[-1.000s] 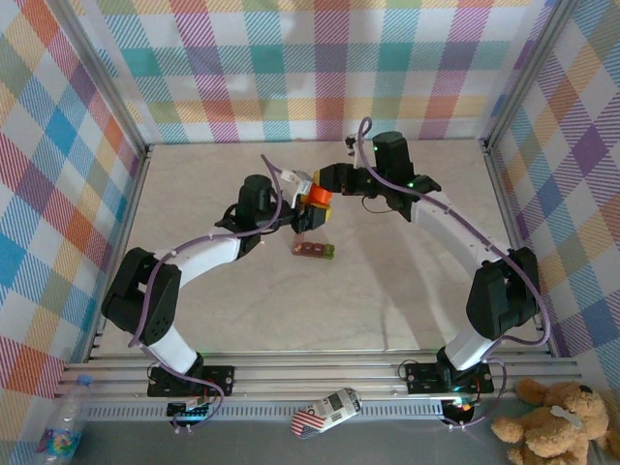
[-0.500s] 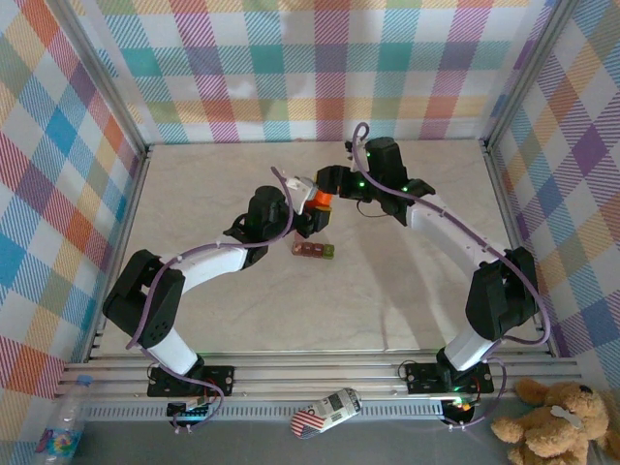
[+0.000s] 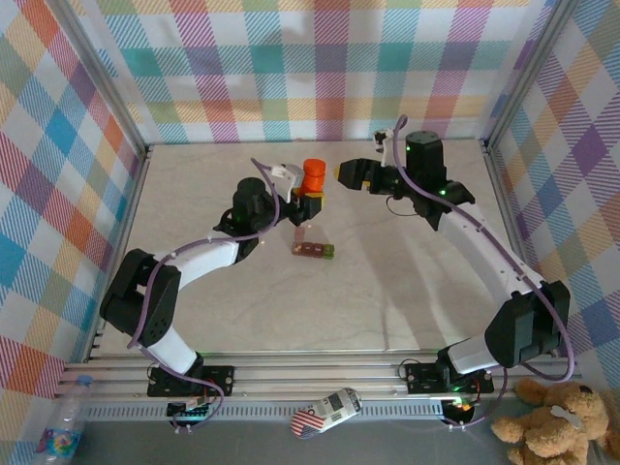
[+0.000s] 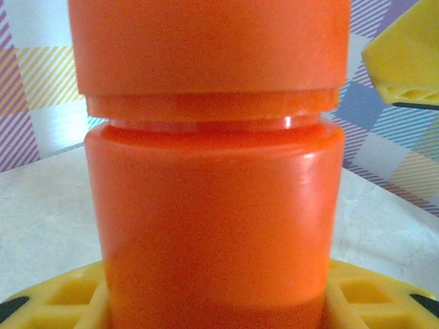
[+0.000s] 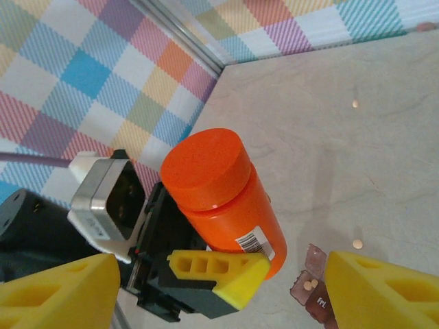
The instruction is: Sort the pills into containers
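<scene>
My left gripper (image 3: 309, 197) is shut on an orange pill bottle (image 3: 312, 177), held upright above the table with its orange cap on. In the left wrist view the bottle (image 4: 212, 205) stands between my yellow fingers (image 4: 58, 301). My right gripper (image 3: 347, 174) hangs open just right of the bottle, apart from it; its yellow fingers (image 5: 58, 295) frame the bottle (image 5: 219, 195). The containers (image 3: 314, 249), a dark red-brown strip with a green end, lie on the table below the bottle. One open compartment (image 5: 310, 283) holds two small pills.
Loose pills lie on the beige table, one at the far side (image 5: 354, 104) and one close to the strip (image 5: 357, 243). Plaid walls and a metal frame (image 3: 136, 194) enclose the table. The right finger (image 4: 405, 55) shows at the upper right of the left wrist view.
My right gripper has opened, let go of the bottle's cap end and pulled back to the right. The left gripper has carried the bottle a little toward the back wall.
</scene>
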Controlling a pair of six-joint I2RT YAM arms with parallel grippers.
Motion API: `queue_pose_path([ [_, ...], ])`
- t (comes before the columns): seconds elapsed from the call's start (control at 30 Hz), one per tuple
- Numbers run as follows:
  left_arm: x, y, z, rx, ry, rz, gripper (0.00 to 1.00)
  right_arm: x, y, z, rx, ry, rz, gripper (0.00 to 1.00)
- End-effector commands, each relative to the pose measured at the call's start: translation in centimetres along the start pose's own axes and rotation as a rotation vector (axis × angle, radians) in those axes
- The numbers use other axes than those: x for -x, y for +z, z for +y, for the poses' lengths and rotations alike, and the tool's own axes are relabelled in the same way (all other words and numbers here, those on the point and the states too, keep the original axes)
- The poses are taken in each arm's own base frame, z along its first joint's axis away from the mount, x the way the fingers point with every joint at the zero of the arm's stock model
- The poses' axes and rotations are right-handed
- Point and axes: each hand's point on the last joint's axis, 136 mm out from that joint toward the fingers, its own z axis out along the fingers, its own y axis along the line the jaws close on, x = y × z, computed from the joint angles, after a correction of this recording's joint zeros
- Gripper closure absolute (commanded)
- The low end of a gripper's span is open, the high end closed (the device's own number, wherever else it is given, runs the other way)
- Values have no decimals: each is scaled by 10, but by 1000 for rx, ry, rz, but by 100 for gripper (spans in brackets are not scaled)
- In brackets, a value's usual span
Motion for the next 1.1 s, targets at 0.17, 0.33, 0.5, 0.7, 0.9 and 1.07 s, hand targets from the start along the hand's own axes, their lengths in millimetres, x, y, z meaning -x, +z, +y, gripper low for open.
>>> queue_pose_path([
  [0.17, 33, -13, -50, -288, 0, -28, 100, -2, 19, 19, 182, -88, 135, 20],
  [0.33, 36, -12, -54, -319, -2, -21, 100, 0, 23, 25, 224, -87, 146, 22],
  [0.5, 37, -11, -56, -336, -11, -18, 100, -2, 26, 25, 238, -80, 160, 26],
  [0.7, 37, -9, -56, -345, -21, -15, 100, -7, 29, 30, 254, -85, 175, 30],
  [0.9, 37, -8, -57, -350, -22, -13, 100, -9, 31, 29, 257, -82, 182, 38],
  [1.07, 38, -8, -57, -352, -23, -13, 100, -12, 32, 30, 260, -77, 189, 53],
])
